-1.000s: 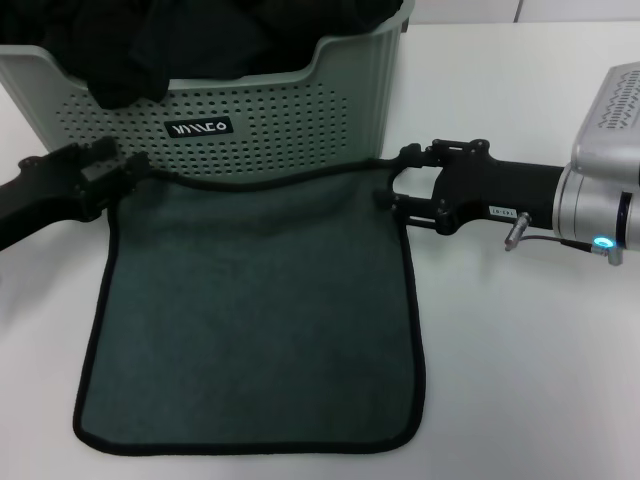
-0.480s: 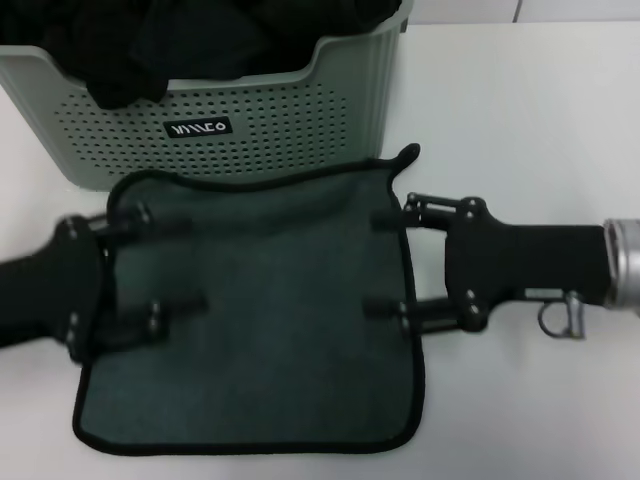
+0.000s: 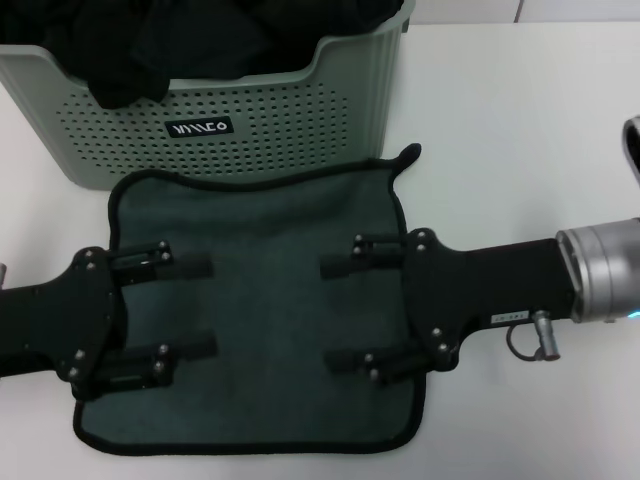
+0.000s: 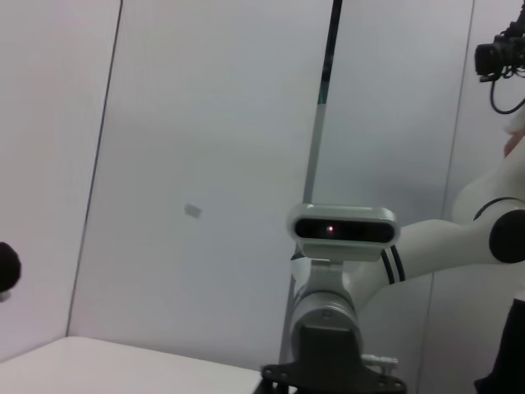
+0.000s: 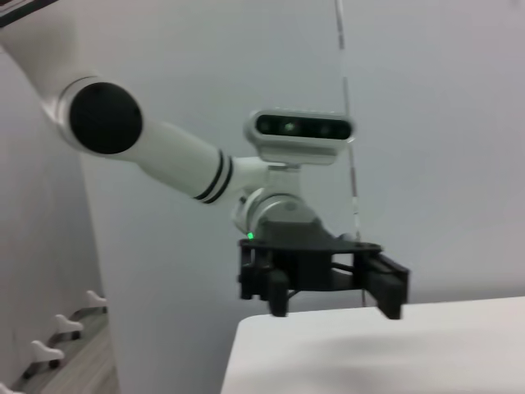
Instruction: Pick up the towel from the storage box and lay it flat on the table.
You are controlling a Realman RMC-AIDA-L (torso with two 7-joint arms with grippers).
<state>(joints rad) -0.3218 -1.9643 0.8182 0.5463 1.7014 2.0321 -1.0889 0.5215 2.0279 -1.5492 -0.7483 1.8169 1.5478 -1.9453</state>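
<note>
The dark teal towel (image 3: 260, 230) with black edging lies spread on the white table (image 3: 520, 120), just in front of the sage-green storage box (image 3: 250, 120). Its far right corner (image 3: 405, 155) curls up a little. My left gripper (image 3: 190, 308) is open over the towel's left half, holding nothing. My right gripper (image 3: 338, 312) is open over the towel's right half, holding nothing. The two point at each other across the towel's middle. The right wrist view shows the left gripper (image 5: 328, 297) open above the table.
Black cloths (image 3: 200, 40) fill the storage box, one hanging over its front rim. The box carries a small black label (image 3: 199, 127). White table lies bare to the right of the box and the towel.
Both grippers have let go of the towel's far corners and opened. They moved toward me and inward over the towel. The towel's far edge dropped onto the table.
</note>
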